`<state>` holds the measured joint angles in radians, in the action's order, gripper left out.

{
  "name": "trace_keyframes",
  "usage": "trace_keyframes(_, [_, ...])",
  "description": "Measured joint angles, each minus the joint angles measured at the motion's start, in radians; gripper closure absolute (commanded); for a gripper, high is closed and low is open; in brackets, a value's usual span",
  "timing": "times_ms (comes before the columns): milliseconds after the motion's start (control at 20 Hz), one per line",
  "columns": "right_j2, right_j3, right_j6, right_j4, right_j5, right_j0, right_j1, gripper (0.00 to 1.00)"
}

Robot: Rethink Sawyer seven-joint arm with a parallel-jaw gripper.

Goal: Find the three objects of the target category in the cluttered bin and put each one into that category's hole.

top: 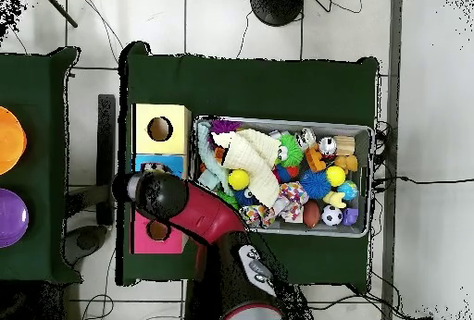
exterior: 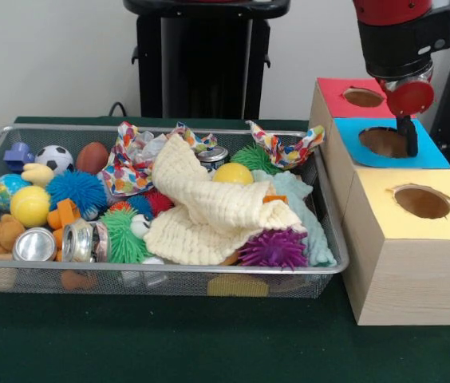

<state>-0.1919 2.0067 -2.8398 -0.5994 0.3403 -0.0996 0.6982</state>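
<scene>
The wire mesh bin (exterior: 169, 270) is full of toys and cloths; it also shows in the overhead view (top: 370, 179). No clear plastic bottle shows in either view; they are hidden or out of view. The blue-topped box (exterior: 436, 156) stands between the red-topped and yellow-topped boxes to the right of the bin. My gripper (exterior: 407, 137) hangs over the round hole (exterior: 380, 142) in the blue top, its tip at the hole's right rim. It holds nothing. In the overhead view the arm (top: 176, 201) covers most of the blue top (top: 148, 163).
A cream cloth (exterior: 209, 209) and patterned cloths (exterior: 129, 163) cover the bin's middle. Silver cans (exterior: 35, 244) lie at its front left, a purple spiky ball (exterior: 273, 249) at front right. Red-topped box (exterior: 333, 89) behind, yellow-topped box (exterior: 384, 188) in front. Orange (top: 7, 141) and purple (top: 11, 216) bowls on another table.
</scene>
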Motion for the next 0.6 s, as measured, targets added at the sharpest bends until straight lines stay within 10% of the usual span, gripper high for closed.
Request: trace_keyframes(600, [-0.085,0.067,0.000,-0.001,-0.080,-0.088,-0.008,0.00])
